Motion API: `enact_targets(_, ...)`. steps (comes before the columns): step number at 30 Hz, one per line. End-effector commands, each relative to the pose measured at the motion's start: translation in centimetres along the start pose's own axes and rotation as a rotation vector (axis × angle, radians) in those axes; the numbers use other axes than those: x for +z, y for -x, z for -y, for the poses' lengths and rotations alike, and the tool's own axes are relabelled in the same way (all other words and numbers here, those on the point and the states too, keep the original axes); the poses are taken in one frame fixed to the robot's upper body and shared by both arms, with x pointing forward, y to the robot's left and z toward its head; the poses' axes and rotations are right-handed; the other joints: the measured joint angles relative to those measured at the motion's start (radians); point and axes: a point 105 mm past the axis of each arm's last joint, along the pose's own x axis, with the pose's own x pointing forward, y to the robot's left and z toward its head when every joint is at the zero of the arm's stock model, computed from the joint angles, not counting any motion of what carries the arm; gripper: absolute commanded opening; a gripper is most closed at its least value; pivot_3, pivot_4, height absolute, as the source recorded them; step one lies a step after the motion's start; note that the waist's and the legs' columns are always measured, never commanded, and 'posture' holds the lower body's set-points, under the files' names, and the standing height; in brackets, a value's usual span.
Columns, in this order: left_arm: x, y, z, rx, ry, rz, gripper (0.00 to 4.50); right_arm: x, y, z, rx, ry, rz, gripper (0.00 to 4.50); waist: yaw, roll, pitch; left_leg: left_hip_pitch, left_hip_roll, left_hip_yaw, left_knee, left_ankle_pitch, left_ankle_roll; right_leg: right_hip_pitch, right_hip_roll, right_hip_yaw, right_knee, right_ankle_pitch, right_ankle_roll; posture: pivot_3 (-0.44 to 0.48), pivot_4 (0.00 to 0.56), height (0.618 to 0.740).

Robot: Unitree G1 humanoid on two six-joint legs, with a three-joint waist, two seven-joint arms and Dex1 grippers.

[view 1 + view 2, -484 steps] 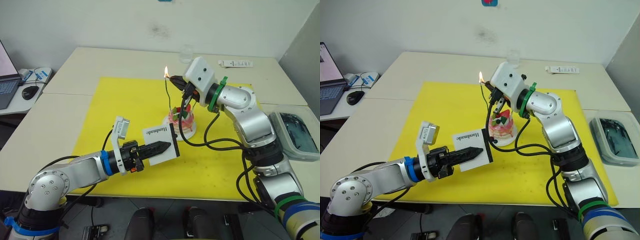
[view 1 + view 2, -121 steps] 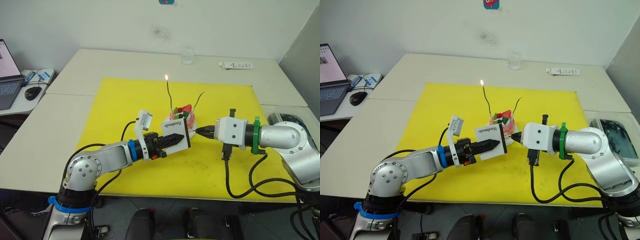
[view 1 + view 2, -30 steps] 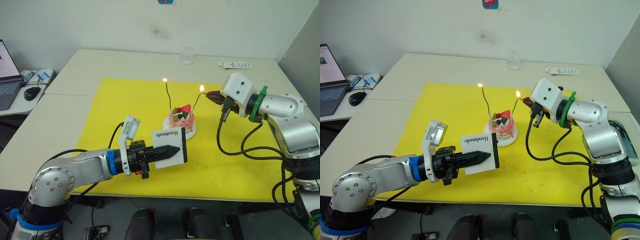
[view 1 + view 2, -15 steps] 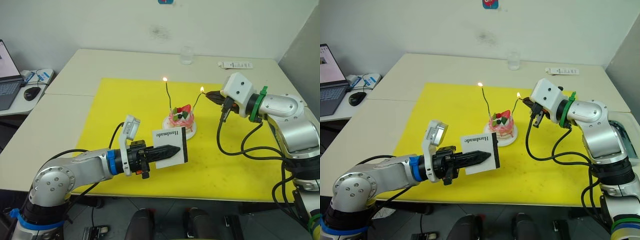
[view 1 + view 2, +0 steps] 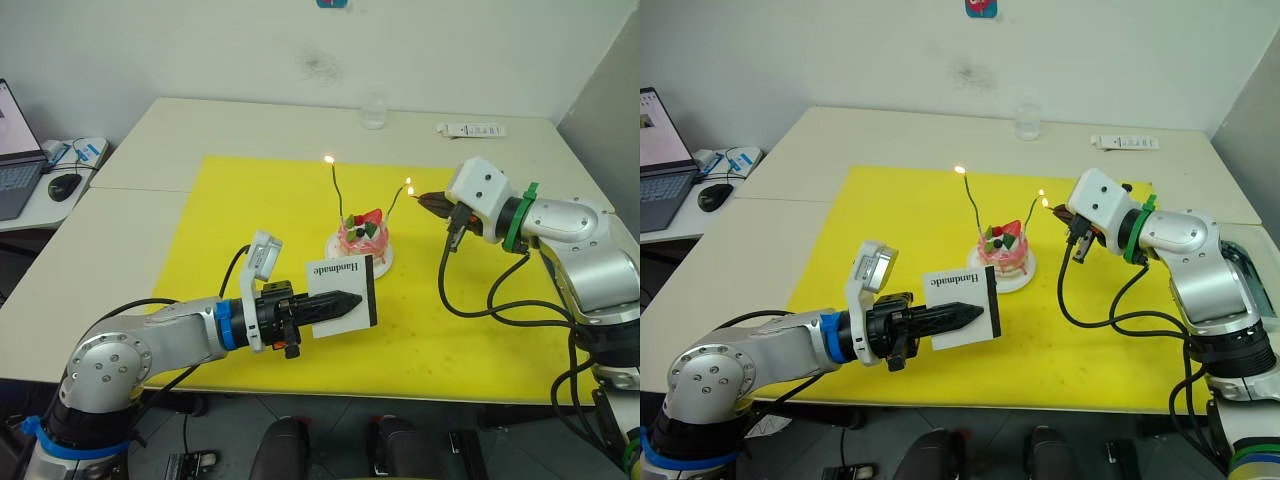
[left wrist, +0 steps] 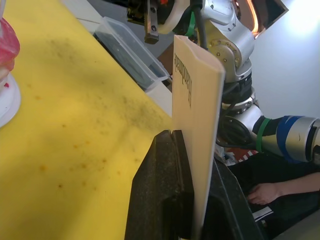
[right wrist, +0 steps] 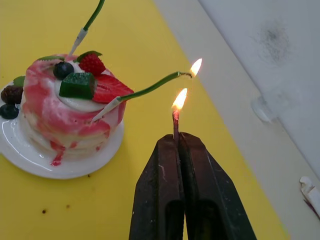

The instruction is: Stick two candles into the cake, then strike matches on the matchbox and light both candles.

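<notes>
Now both candles (image 7: 145, 89) stand lit in the cake (image 5: 362, 240) at mid-frame of the head view. Right of it, the right gripper (image 7: 176, 141) is clamped on a burning match (image 7: 175, 121), its flame just beside the second candle's tip. Lower left of centre, the left gripper (image 6: 186, 150) pinches the matchbox (image 5: 342, 296) upright. Judging from this, the match should be drawn clear steadily, away from the wicks, and put out.
</notes>
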Motion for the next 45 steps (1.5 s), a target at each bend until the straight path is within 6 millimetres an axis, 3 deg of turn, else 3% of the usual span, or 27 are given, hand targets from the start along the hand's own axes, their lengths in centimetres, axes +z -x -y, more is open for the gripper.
enact_targets(1, -0.3, -1.2, 1.1, -0.049, -0.113, -0.019, 0.00, -0.9, 2.5, 1.4, -0.091, 0.008, -0.043, 0.04, 0.004, 0.000, 0.000, 0.000, 0.000, 0.000, 0.000, 0.000, 0.000, 0.000, 0.000, 0.000, 0.000, 0.000, 0.000, 0.000, 0.150, 0.740)
enact_targets(4, -0.4, -2.3, 1.6, -0.076, -0.180, -0.023, 0.00, -1.9, 4.1, 1.5, -0.138, -0.032, -0.094, 0.04, 0.007, 0.000, 0.000, -0.001, -0.001, 0.000, 0.000, 0.000, 0.000, 0.000, 0.000, 0.000, -0.002, 0.000, 0.000, 0.000, 0.150, 0.740)
enact_targets(8, -0.5, -3.6, 1.7, -0.102, -0.315, -0.049, 0.00, -4.1, 7.8, 2.3, -0.247, -0.108, -0.204, 0.04, 0.007, 0.000, 0.000, -0.001, 0.000, 0.000, 0.000, 0.000, 0.000, 0.000, 0.000, 0.000, -0.002, 0.000, 0.001, 0.000, 0.150, 0.740)
enact_targets(12, 0.2, -4.8, 0.9, -0.104, -0.432, -0.031, 0.00, -7.1, 13.0, 3.9, -0.436, -0.218, -0.345, 0.04, 0.006, 0.000, 0.000, -0.001, 0.000, 0.000, 0.000, 0.000, 0.000, 0.000, 0.000, 0.000, -0.002, 0.000, 0.000, 0.000, 0.150, 0.740)
enact_targets(16, -0.2, -5.5, 0.5, -0.128, -0.457, -0.015, 0.00, -10.0, 16.8, 4.1, -0.554, -0.346, -0.454, 0.04, 0.001, 0.001, 0.000, -0.001, -0.001, 0.001, 0.000, 0.000, 0.000, 0.000, 0.000, 0.000, -0.002, 0.001, 0.001, 0.000, 0.150, 0.740)
enact_targets(20, -0.8, -5.7, 0.2, -0.141, -0.463, -0.010, 0.00, -12.4, 18.5, 4.1, -0.616, -0.443, -0.512, 0.04, -0.005, 0.001, -0.001, -0.001, 0.000, 0.001, 0.000, 0.000, 0.000, 0.000, 0.001, 0.001, -0.002, 0.001, 0.002, 0.000, 0.150, 0.740)
enact_targets(25, -1.3, -5.4, 0.0, -0.138, -0.459, -0.006, 0.00, -15.0, 18.9, 4.9, -0.666, -0.514, -0.542, 0.04, -0.007, 0.002, -0.001, 0.000, -0.001, 0.001, 0.000, 0.000, 0.000, 0.000, 0.001, 0.001, -0.002, 0.002, 0.003, 0.000, 0.150, 0.740)
enact_targets(32, -1.5, -4.9, 0.0, -0.107, -0.445, 0.005, 0.00, -16.2, 18.8, 6.1, -0.714, -0.512, -0.536, 2.50, -0.006, 0.002, -0.001, -0.001, -0.001, 0.000, 0.000, 0.000, 0.001, 0.000, 0.001, 0.001, -0.002, 0.003, 0.005, 0.000, 0.150, 0.740)
enact_targets(37, -1.8, -4.5, 0.0, -0.095, -0.417, -0.002, 0.00, -15.3, 19.0, 7.4, -0.760, -0.483, -0.485, 4.34, -0.006, 0.003, -0.001, -0.001, -0.001, 0.000, 0.000, 0.000, 0.001, 0.000, 0.001, 0.001, -0.002, 0.003, 0.007, 0.000, 0.150, 0.740)
enact_targets(45, -1.9, -3.6, -0.8, -0.077, -0.362, -0.040, 0.00, -13.1, 17.4, 8.5, -0.743, -0.446, -0.389, 4.47, -0.006, 0.003, -0.001, 0.000, 0.000, 0.000, 0.000, 0.000, 0.001, 0.000, 0.002, 0.001, -0.002, 0.003, 0.006, 0.000, 0.150, 0.740)
